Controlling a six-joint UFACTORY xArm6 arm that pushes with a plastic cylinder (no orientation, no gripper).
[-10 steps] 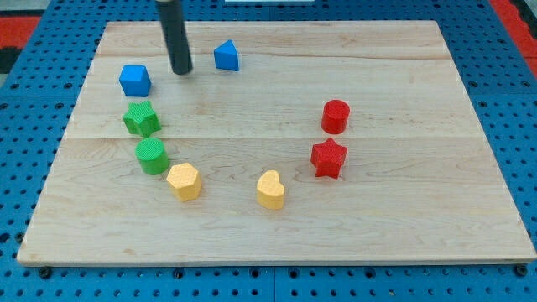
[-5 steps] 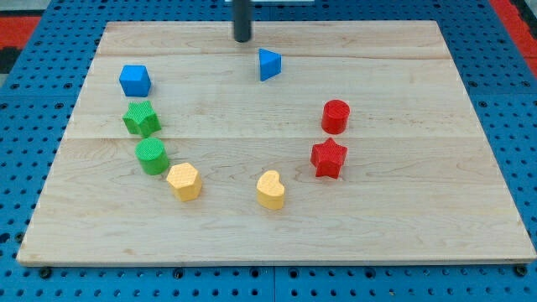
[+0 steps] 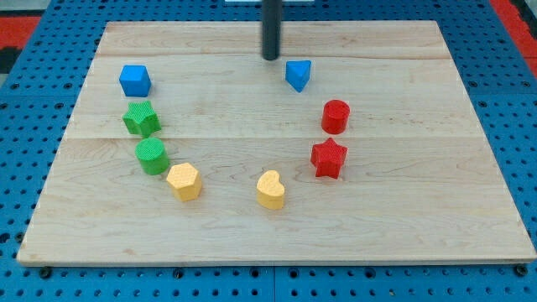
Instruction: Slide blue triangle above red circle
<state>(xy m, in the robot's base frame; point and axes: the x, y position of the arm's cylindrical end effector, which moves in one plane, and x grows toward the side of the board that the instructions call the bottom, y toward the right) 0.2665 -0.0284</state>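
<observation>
— Where did my tip (image 3: 271,57) stand at that moment?

— Near the view's top edge of the wooden board (image 3: 403,210), at about twelve o'clock from the board's middle. It was only a straight dark rod, with nothing on it to spread or pinch, and it touched no block that could be made out.

— And the blue triangle (image 3: 297,75)?

— Just beside my tip, at roughly four o'clock from it, with a thin strip of bare wood between the two. It lay tilted, one corner pointing toward the view's bottom.

— How did it sit against the red circle (image 3: 336,116)?

— The triangle was at about eleven o'clock from the red circle, near it but apart. The red star (image 3: 328,158) sat close under the circle, at six o'clock from it.

— What else was on the board?

— A blue cube (image 3: 134,80) at about nine o'clock from my tip, well apart. Below it ran a green star (image 3: 141,118), a green circle (image 3: 153,156) and a yellow hexagon (image 3: 183,181), curving toward five o'clock. A yellow heart (image 3: 270,190) lay at six o'clock from my tip, far down the board.
</observation>
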